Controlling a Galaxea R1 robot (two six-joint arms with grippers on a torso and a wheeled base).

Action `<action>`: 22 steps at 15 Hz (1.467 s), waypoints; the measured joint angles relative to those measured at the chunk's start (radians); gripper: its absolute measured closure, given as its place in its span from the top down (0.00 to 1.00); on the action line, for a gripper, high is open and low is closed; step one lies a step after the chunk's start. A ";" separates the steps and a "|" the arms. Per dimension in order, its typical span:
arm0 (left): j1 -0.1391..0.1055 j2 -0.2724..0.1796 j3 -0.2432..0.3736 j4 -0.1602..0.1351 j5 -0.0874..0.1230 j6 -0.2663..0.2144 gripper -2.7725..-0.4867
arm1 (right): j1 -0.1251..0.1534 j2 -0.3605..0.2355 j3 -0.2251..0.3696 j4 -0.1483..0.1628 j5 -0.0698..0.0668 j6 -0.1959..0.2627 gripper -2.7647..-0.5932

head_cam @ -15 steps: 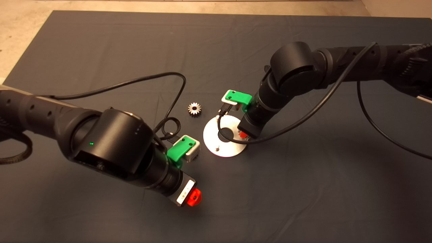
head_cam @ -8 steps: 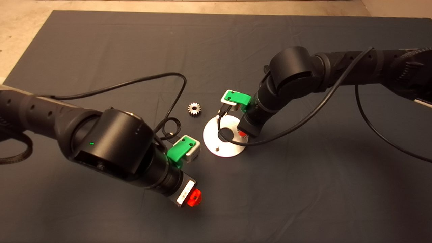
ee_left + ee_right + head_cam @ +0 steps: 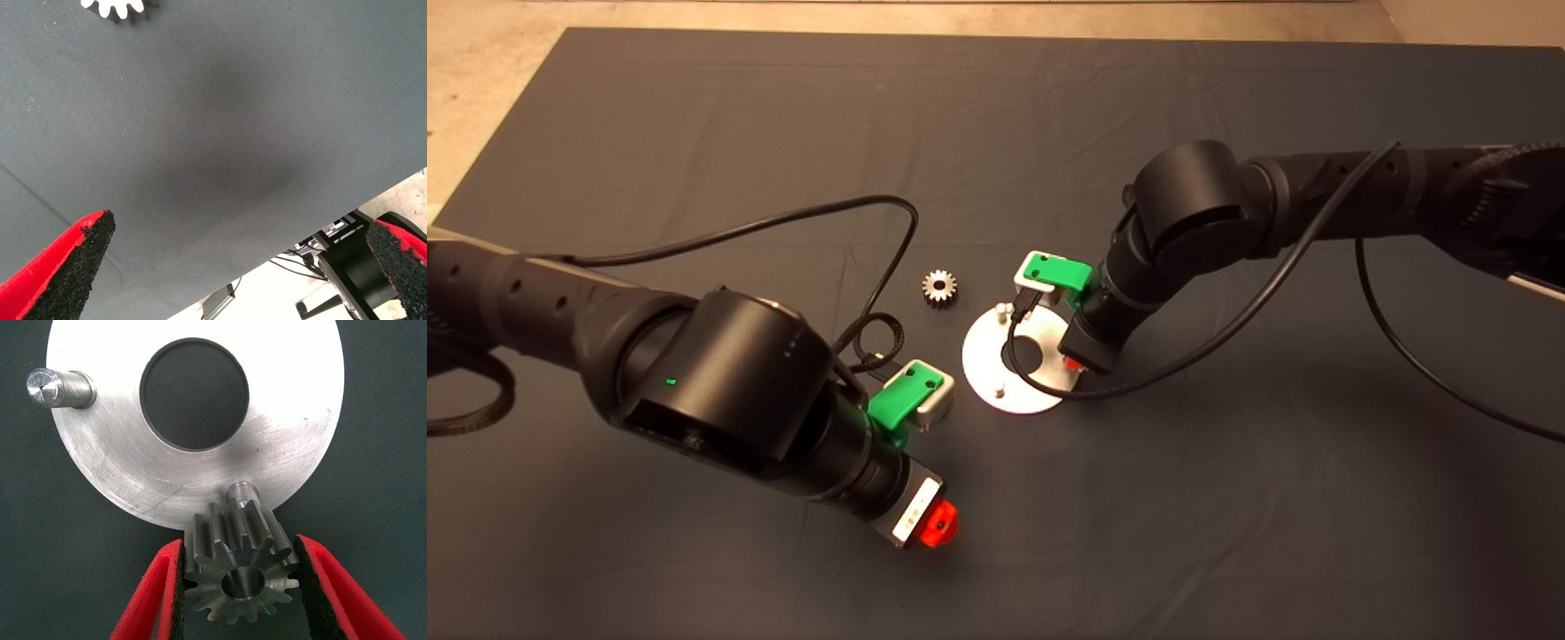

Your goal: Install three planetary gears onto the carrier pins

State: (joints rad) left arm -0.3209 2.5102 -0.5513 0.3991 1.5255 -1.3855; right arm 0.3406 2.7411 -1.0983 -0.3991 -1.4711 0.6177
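1. Dark mat [image 3: 694, 116] covers the table, and a strip of pale floor [image 3: 480, 107] shows at its 10 o'clock corner in the head view.
2. A shiny round disc [image 3: 983, 364] with a large centre hole lies flat near the middle of the mat.
3. On the disc, the head view shows two carrier pins: one pin [image 3: 1002, 389] at about 6 o'clock of the hole and another pin [image 3: 1002, 309] at about 11 o'clock, both upright.
4. The right gripper [image 3: 1074, 363] stands over the 3 o'clock edge of the disc, with its arm coming from the right side.
5. In the right wrist view, the right gripper [image 3: 240, 587] has its two red fingers [image 3: 150, 600] pressed on both sides of a planetary gear [image 3: 241, 577], so the jaws are closed on this gear.
6. This held gear is just beside a pin [image 3: 241, 495] near the disc rim [image 3: 313, 440]; its bore looks beside the pin, not on it.
7. A further bare pin [image 3: 57, 389] shows at the opposite part of the disc.
8. A second gear [image 3: 940, 287] lies flat on the mat at about 10 o'clock of the disc, a little apart from it.
9. The left gripper [image 3: 935, 524] hangs at 7 o'clock of the disc, well apart from it.
10. In the left wrist view its fingers [image 3: 73, 260] stand wide apart with nothing between them, over the bare mat, and a gear [image 3: 113, 8] shows only partly at the picture edge.
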 joint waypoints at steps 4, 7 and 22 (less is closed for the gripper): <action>0.000 0.000 0.001 0.000 0.000 0.000 0.99 | -0.003 0.003 0.013 -0.006 -0.010 -0.001 0.19; 0.000 0.000 0.001 0.000 0.001 0.000 0.99 | -0.004 0.003 0.014 -0.021 -0.010 -0.001 0.19; 0.000 0.000 0.002 0.000 0.001 0.000 0.99 | -0.005 0.015 0.014 -0.092 -0.011 -0.050 0.19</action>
State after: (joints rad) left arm -0.3209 2.5102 -0.5494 0.3987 1.5261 -1.3855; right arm 0.3352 2.7562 -1.0843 -0.4908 -1.4826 0.5679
